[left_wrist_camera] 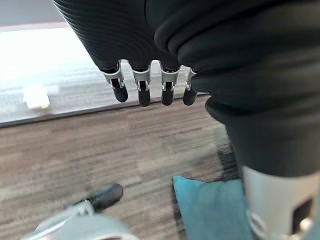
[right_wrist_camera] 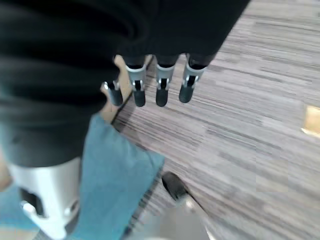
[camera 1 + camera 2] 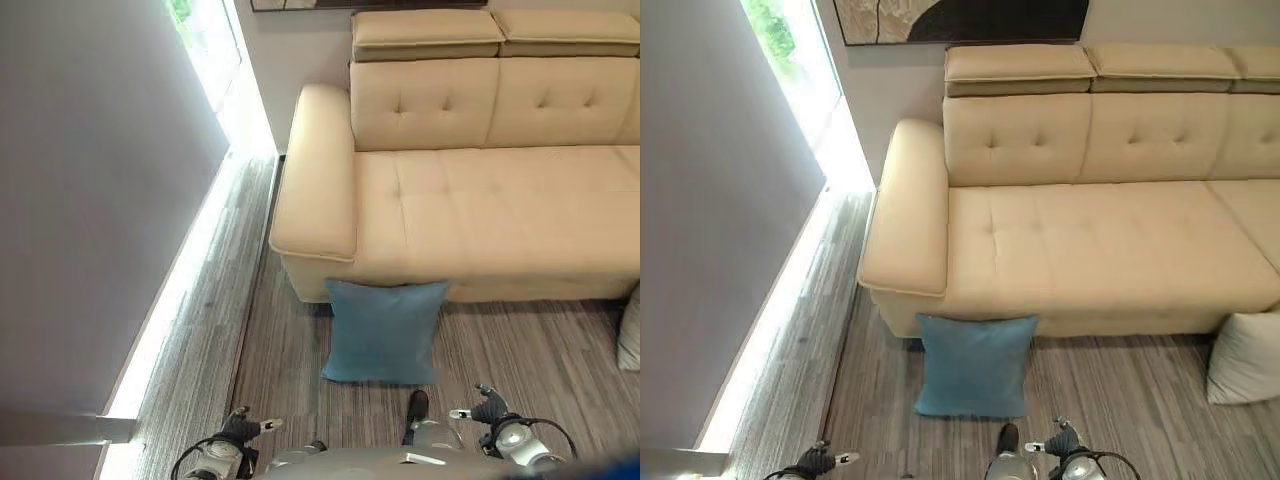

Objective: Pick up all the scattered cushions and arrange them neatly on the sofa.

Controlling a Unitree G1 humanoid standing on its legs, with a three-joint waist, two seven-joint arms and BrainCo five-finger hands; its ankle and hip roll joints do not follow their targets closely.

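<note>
Nearest, at the bottom edge of the eye views, the left hand (image 1: 150, 85) and the right hand (image 2: 155, 90) hang low over the wood-grain floor (image 3: 250, 340). In each wrist view the fingers hang loose and fairly straight, side by side, holding nothing and touching nothing.

Just beyond the hands, a blue cushion (image 3: 975, 365) stands upright on the floor, its far edge leaning against the front of the sofa (image 3: 1090, 240) below the left armrest (image 3: 905, 210). A second cushion, light grey (image 3: 1245, 360), sits on the floor at the far right, also against the sofa's base and cut off by the picture's edge.

The beige sofa has tufted seat and back sections with headrests on top. To the left runs a grey wall with a bright window (image 3: 790, 60); a dark framed picture (image 3: 960, 20) hangs behind the sofa.
</note>
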